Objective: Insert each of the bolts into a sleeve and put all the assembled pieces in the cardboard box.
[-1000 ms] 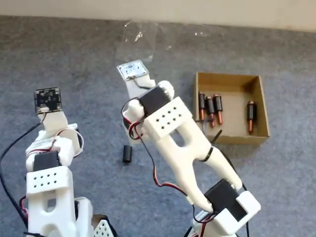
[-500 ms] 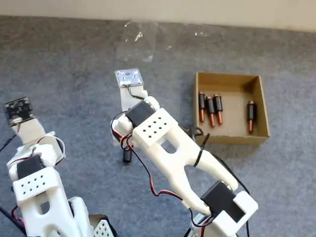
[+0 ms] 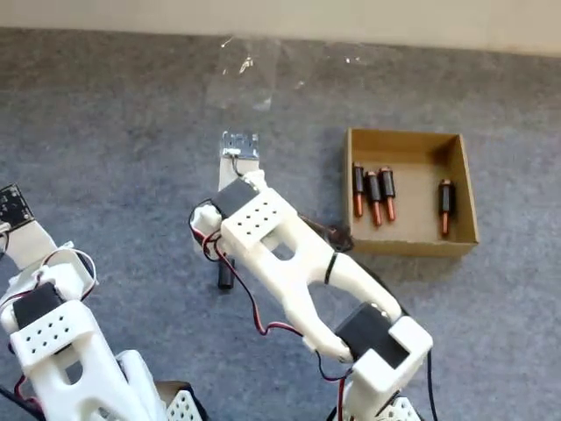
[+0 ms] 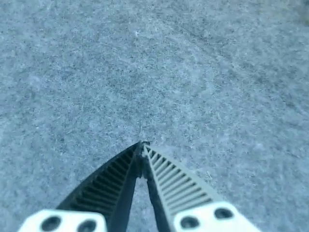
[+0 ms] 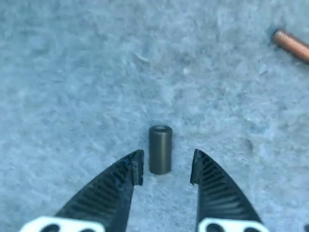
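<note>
A short black sleeve (image 5: 160, 149) lies on the grey carpet just ahead of my right gripper (image 5: 166, 163), which is open, its tips flanking the sleeve's near end without touching it. A copper bolt (image 5: 292, 44) lies farther off on the carpet. From above, the sleeve (image 3: 225, 276) pokes out from under the right arm (image 3: 263, 230). The cardboard box (image 3: 408, 140) to the right holds several assembled pieces (image 3: 373, 193). My left gripper (image 4: 142, 146) is shut with nothing in it, over bare carpet. The left arm (image 3: 48, 316) is at the near left.
A clear plastic bag (image 3: 245, 63) lies at the back of the carpet, beyond the right arm. Red and black cables (image 3: 263, 307) hang beside the right arm. Open carpet stretches between the two arms.
The right arm has swung left and lowered over the sleeve. The left arm has pulled back towards the left edge.
</note>
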Controlling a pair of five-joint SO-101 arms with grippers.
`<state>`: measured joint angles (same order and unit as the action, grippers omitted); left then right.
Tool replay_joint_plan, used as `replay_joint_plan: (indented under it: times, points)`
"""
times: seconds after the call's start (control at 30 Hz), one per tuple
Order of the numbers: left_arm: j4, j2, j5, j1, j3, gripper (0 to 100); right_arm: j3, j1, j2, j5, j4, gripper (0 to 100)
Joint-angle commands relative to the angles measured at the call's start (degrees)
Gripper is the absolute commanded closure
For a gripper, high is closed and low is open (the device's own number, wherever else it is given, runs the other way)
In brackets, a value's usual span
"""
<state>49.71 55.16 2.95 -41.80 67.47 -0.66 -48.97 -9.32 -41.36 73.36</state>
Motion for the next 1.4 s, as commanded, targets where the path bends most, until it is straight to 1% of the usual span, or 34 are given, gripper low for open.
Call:
replay_joint_plan:
  times: [0.0, 0.17, 0.23, 0.33, 0.6, 0.73, 1.07, 1.37]
  points:
    - [-0.26, 0.31, 0.35, -0.75, -1.80, 99, 4.97, -1.10, -0.75, -1.32, -0.66, 85.0]
    - [-0.26, 0.31, 0.35, -1.54, -1.80, 99, 8.04, -4.53, -4.18, -1.41, 0.66, 85.0]
    - [-0.26, 0.31, 0.35, -2.68, -1.80, 99, 8.84, -4.62, -5.41, -1.58, 0.66, 85.0]
    - [-0.26, 0.31, 0.35, -3.65, -1.80, 99, 9.10, -4.44, -6.90, -4.57, 0.66, 85.1]
    - [-0.26, 0.31, 0.35, -3.56, -1.80, 99, 8.66, -4.44, -7.60, -5.27, 0.66, 85.3]
    - [-0.26, 0.31, 0.35, -3.56, -1.80, 99, 8.57, -4.35, -7.69, -8.70, 0.57, 85.3]
    - [-0.26, 0.31, 0.35, -3.56, -1.80, 99, 5.93, -4.44, -11.47, -8.62, 0.75, 85.3]
    - [-0.26, 0.31, 0.35, -3.56, -1.71, 99, 5.49, -4.26, -11.82, -8.88, 0.13, 85.3]
